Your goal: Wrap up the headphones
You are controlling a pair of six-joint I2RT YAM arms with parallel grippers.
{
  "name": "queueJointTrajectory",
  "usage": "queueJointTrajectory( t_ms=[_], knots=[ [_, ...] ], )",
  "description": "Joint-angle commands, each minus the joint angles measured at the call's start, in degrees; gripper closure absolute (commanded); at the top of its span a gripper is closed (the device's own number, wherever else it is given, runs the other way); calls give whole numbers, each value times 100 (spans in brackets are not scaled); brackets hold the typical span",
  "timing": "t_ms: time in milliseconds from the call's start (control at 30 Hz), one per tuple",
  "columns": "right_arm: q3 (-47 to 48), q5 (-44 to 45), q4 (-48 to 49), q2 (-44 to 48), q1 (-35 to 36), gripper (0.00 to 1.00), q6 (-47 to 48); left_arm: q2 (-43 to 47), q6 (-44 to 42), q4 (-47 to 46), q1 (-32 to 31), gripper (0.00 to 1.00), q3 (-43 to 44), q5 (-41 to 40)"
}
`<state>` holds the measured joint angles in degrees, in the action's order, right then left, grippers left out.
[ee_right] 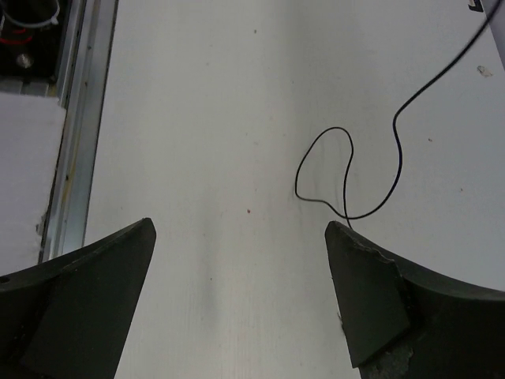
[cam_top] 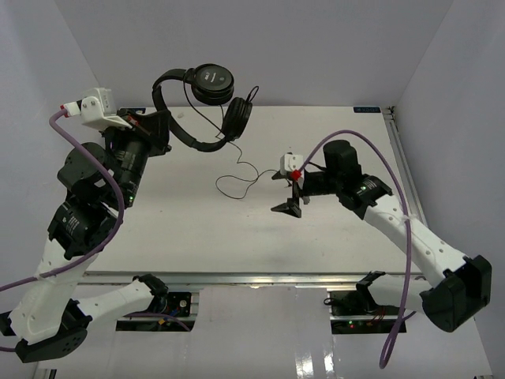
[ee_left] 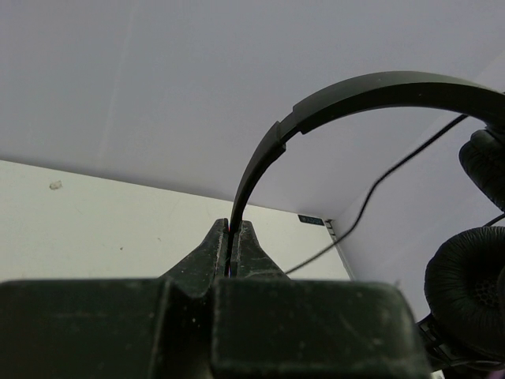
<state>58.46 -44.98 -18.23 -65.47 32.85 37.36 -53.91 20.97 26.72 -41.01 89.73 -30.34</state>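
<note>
Two claws are at work, on separate duties. The left claw is pressed shut on the thin headband of the headphones, holding them clear of the worktop at 11 o'clock in the top view. The right claw is spread wide and empty, hovering above the slack cord, which lies looped near the worktop's centre.

Assessment: the set is secured; cord gathering is not yet begun. The next move calls for the right claw to close on the cord near the loop and carry it round the headband.

The headband arc opens toward 2 o'clock, earcups at that end. Its long axis runs 8 to 2 o'clock.
</note>
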Motion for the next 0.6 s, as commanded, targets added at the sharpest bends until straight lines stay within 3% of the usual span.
queueJointTrajectory(
  t_ms=[0, 233, 367, 433, 567],
  knots=[
    [724, 419, 1907, -854, 228, 7, -1885, 64, 317, 34, -21, 100, 169, 116],
    [1412, 106, 2606, -2061, 407, 10, -2310, -43, 434, 143, -21, 100, 196, 145],
    [1502, -815, 2779, -2537, 676, 10, -2027, -154, 495, 228, -21, 100, 341, 194],
    [1461, -820, 2798, -2728, 828, 9, -1848, -206, 505, 245, -12, 100, 384, 203],
    [1315, 105, 3130, -2890, 1048, 8, -1498, -216, 561, 270, -21, 100, 413, 227]
  ],
)
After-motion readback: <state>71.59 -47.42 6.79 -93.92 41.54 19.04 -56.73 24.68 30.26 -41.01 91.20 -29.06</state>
